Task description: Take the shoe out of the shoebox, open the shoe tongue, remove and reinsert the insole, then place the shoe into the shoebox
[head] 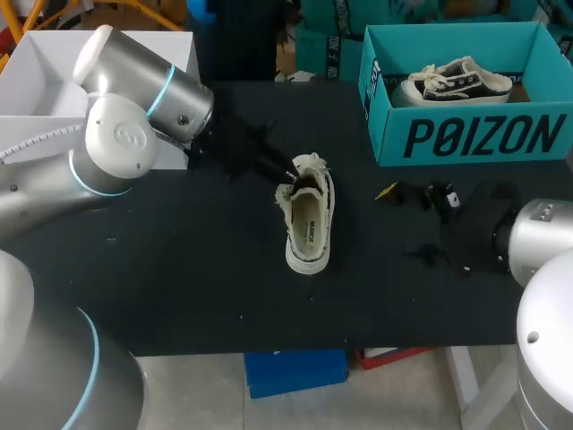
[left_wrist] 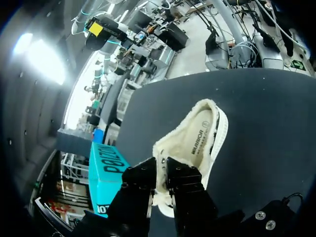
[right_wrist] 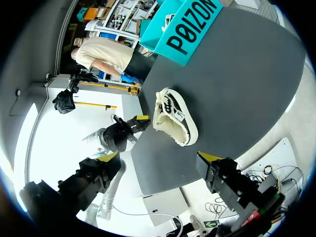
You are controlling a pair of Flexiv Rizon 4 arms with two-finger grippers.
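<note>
A cream shoe [head: 309, 224] lies on the black table near the middle, its insole showing inside. My left gripper [head: 291, 173] is at the shoe's far end. In the left wrist view its fingers [left_wrist: 185, 180] stand nearly together with the cream tongue [left_wrist: 159, 170] pinched between them, and the shoe [left_wrist: 200, 140] stretches away ahead. My right gripper [head: 405, 224] hovers open to the right of the shoe, holding nothing. In the right wrist view it [right_wrist: 158, 157] faces the shoe [right_wrist: 173, 116] from a distance. The teal shoebox [head: 474, 134] stands at the back right.
A second shoe [head: 457, 82], black and white, lies inside the shoebox. A white box [head: 45, 81] sits at the back left behind my left arm. Bare table lies in front of the shoe up to the near edge [head: 295, 345].
</note>
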